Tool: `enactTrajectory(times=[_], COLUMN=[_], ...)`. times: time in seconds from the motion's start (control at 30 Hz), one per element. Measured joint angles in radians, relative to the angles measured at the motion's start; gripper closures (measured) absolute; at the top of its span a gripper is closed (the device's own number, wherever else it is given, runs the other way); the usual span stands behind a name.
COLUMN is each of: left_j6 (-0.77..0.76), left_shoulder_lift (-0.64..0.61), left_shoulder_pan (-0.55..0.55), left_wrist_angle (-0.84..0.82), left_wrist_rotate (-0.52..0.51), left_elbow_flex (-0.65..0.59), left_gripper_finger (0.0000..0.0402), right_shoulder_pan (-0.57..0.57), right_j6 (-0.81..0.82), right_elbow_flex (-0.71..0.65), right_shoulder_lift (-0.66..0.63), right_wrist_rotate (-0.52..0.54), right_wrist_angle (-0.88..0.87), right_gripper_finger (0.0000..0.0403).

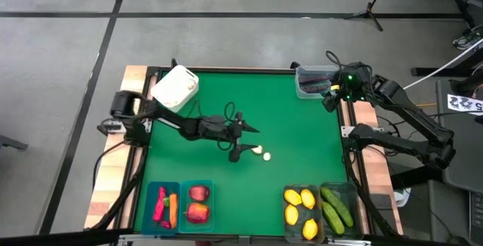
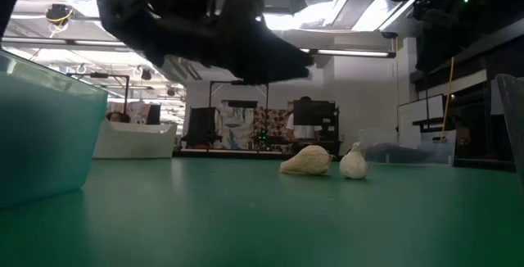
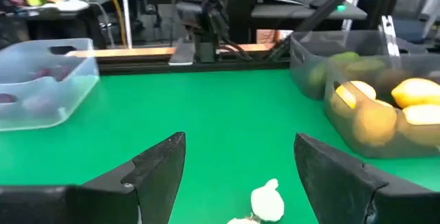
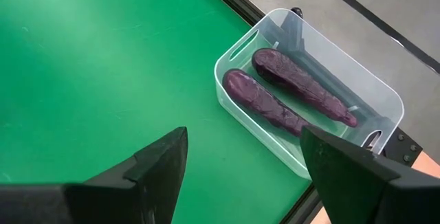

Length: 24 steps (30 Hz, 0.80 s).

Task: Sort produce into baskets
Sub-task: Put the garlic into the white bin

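Note:
Two white garlic bulbs [image 1: 256,151] [image 1: 266,155] lie side by side on the green table; they also show in the low view [image 2: 306,160] [image 2: 354,163]. My left gripper [image 1: 245,142] is open and hovers just left of them, touching nothing. One bulb [image 3: 267,202] shows low between its fingers in the left wrist view. My right gripper [image 1: 332,95] is open and empty at the far right, above the table beside a clear tub [image 4: 227,56] that holds two purple eggplants [image 4: 299,86] [image 4: 265,100].
A white box [image 1: 175,87] stands at the far left. Two teal bins [image 1: 162,204] [image 1: 198,203] at the near left hold red and orange produce. Two dark-tinted bins at the near right hold lemons [image 1: 300,208] and cucumbers [image 1: 337,208].

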Motion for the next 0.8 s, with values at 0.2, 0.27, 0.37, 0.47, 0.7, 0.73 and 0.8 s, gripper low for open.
enactTrajectory(times=[0.2,0.27,0.37,0.47,0.7,0.73,0.8], left_j6=[0.05,0.055,0.051,0.043,0.008,0.001,-0.005], left_shoulder_lift=[0.128,0.162,0.209,0.243,0.303,0.312,0.332], left_shoulder_pan=[0.007,0.009,0.015,0.023,0.034,0.035,0.034], left_wrist_angle=[0.004,0.004,0.005,0.002,0.003,0.004,0.003], left_wrist_rotate=[0.031,0.051,0.076,0.076,0.107,0.107,0.11], left_elbow_flex=[0.072,0.09,0.105,0.106,0.106,0.106,0.106], left_gripper_finger=[0.0135,0.0135,0.0135,0.0135,0.0135,0.0135,0.0135], right_shoulder_pan=[0.0,0.0,0.0,0.0,0.0,0.0,0.0], right_j6=[0.001,0.001,0.001,0.001,0.001,0.001,0.001], right_elbow_flex=[0.0,0.0,0.0,0.0,0.0,0.0,0.0], right_shoulder_lift=[0.0,0.0,0.0,0.0,0.0,0.0,0.0], right_wrist_rotate=[0.0,0.0,0.0,0.0,0.0,0.0,0.0], right_wrist_angle=[0.0,0.0,-0.001,-0.001,-0.001,-0.001,-0.001], right_gripper_finger=[0.0121,0.0121,0.0121,0.0121,0.0121,0.0121,0.0121])
